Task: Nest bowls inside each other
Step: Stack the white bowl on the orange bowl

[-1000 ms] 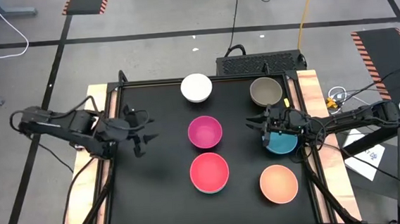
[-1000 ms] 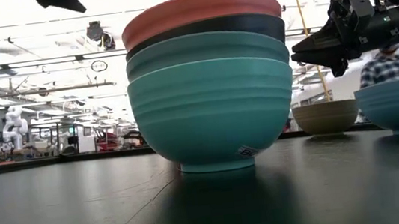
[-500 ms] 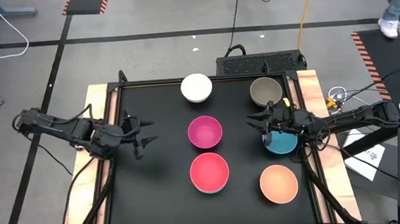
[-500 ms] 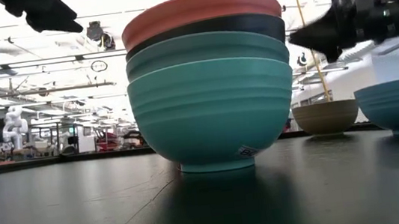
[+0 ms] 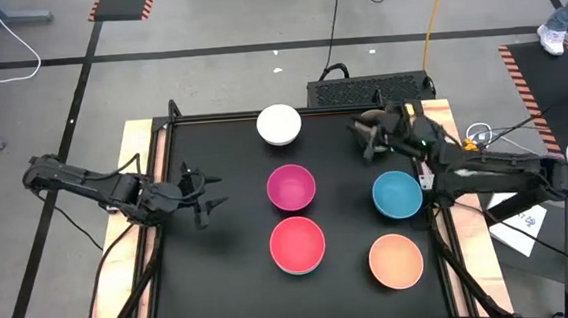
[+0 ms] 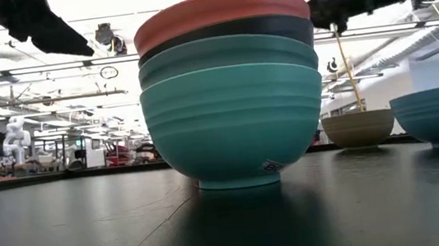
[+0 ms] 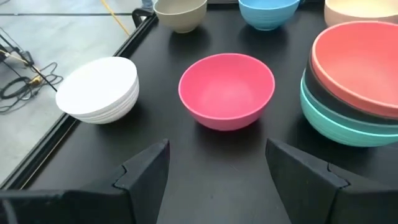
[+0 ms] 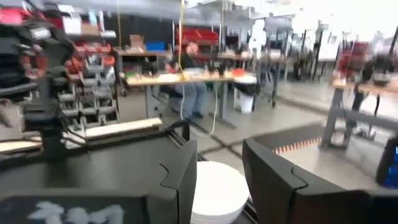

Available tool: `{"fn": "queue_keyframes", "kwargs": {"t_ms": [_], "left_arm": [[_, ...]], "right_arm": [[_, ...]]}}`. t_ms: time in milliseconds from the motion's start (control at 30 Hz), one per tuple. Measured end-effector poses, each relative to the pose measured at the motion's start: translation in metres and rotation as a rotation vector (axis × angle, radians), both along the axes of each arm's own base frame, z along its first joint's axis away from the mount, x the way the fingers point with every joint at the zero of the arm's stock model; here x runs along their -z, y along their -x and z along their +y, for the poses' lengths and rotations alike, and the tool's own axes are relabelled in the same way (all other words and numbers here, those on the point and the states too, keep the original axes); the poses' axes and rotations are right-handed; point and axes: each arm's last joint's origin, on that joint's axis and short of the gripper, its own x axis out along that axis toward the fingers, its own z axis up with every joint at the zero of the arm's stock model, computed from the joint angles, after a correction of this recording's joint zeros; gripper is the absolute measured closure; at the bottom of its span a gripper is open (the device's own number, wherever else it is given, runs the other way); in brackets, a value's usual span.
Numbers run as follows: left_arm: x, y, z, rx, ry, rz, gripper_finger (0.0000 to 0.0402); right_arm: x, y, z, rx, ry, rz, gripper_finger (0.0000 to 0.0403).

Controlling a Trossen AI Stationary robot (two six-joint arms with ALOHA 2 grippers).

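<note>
A stack of several bowls with the red bowl (image 5: 298,244) on top rests on its turquoise bottom bowl (image 6: 235,125) at the table's near middle. Alone on the black mat stand the magenta bowl (image 5: 291,189), the white bowl (image 5: 279,124), the blue bowl (image 5: 398,193), the peach-orange bowl (image 5: 396,261) and the grey-brown bowl (image 5: 382,124). My left gripper (image 5: 204,195) hovers open at the left, pointing at the magenta bowl (image 7: 227,90). My right gripper (image 5: 367,141) hangs open high over the grey-brown bowl, partly hiding it.
A raised frame (image 5: 162,127) borders the black mat (image 5: 232,273), with wooden boards beside it. A black box (image 5: 369,90) sits behind the far edge. Free mat lies at the near left. People sit in the room beyond (image 8: 193,87).
My right gripper has risen from over the blue bowl and swung toward the far edge, above the grey-brown bowl, tipping up toward level. The blue bowl stays where it was, now uncovered. My left gripper has sunk somewhat and stays open.
</note>
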Motion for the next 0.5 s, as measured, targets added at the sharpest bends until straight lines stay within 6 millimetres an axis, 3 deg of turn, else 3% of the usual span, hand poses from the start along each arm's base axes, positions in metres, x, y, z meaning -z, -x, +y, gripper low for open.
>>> {"fn": "queue_keyframes", "kwargs": {"t_ms": [200,500], "left_arm": [[0.001,0.0,0.0,0.006,-0.01,0.001,0.0133],[0.001,0.0,0.0,0.011,-0.02,0.009,0.0133]], "right_arm": [[-0.007,-0.026,-0.049,-0.06,-0.112,0.041,0.0281],[-0.025,-0.078,-0.112,-0.143,-0.102,0.078,0.0281]]}}
